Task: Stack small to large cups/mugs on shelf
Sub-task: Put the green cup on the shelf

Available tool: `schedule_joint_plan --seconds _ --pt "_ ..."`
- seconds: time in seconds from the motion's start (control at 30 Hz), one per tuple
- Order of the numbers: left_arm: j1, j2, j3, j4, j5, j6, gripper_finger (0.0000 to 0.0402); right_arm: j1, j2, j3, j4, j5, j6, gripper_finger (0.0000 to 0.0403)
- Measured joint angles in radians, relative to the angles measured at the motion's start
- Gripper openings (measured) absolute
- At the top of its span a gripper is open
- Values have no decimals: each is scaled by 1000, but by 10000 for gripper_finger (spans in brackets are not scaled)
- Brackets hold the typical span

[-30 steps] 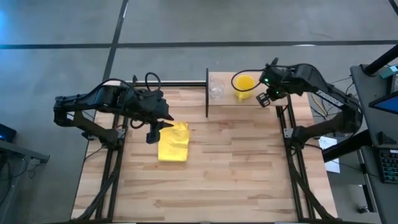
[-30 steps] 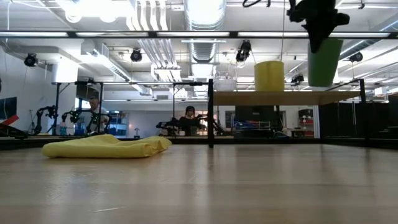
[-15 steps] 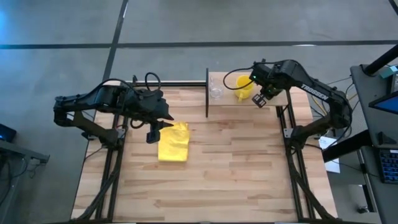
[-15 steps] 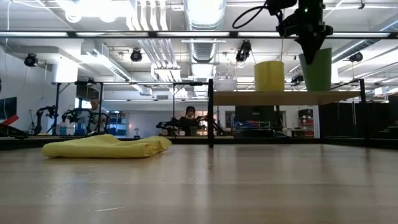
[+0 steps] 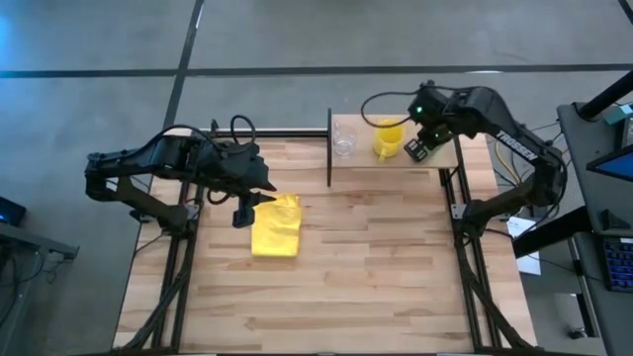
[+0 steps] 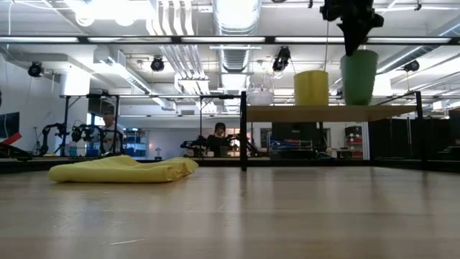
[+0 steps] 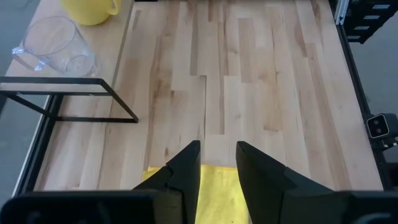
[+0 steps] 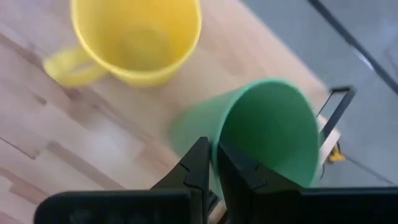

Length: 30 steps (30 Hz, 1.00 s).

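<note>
The green cup [image 6: 359, 75] is held at the shelf [image 6: 316, 113] top, just right of the yellow mug [image 6: 311, 88]; the clear cup [image 6: 260, 96] is further left on the same plank. From above, the shelf [image 5: 366, 124] shows the yellow mug [image 5: 388, 138] and the clear cup [image 5: 343, 143], while my right gripper [image 5: 420, 148] covers the green cup. My right gripper [image 8: 213, 155] is shut on the green cup [image 8: 273, 124]. My left gripper [image 5: 245, 213] hovers open over the table, touching nothing. My right gripper holds the green cup by its rim [image 8: 217, 134], on the side toward the wrist camera. One finger [image 8: 235, 168] is inside the cup and one outside. The fingers come from above, pointing down. The cup is upright, its base [image 6: 359, 104] level with the shelf top.
A flat yellow cloth [image 5: 276, 225] lies on the tabletop left of centre, under my left gripper [image 7: 217, 165]. A black post [image 5: 328, 148] stands at the shelf's left end. Bare slatted wood [image 5: 386, 267] fills the table's near and right parts. People sit in the room behind.
My right gripper has carried the green cup a little toward the yellow mug and down. The cup hung clear above the shelf, then tilted as its base reached the plank, and is still held there. The left arm has kept still.
</note>
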Motion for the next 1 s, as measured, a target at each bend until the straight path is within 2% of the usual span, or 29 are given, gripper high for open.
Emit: schedule_joint_plan --seconds 0.2,0.43,1.0 --pt "0 -4 0 0 0 -9 89 -49 20 76 2 2 -16 25" --pt "0 -8 0 0 0 -33 89 -85 40 54 1 -8 -33 25" --pt "0 -11 0 0 0 -44 89 -87 44 46 14 -10 -34 22"
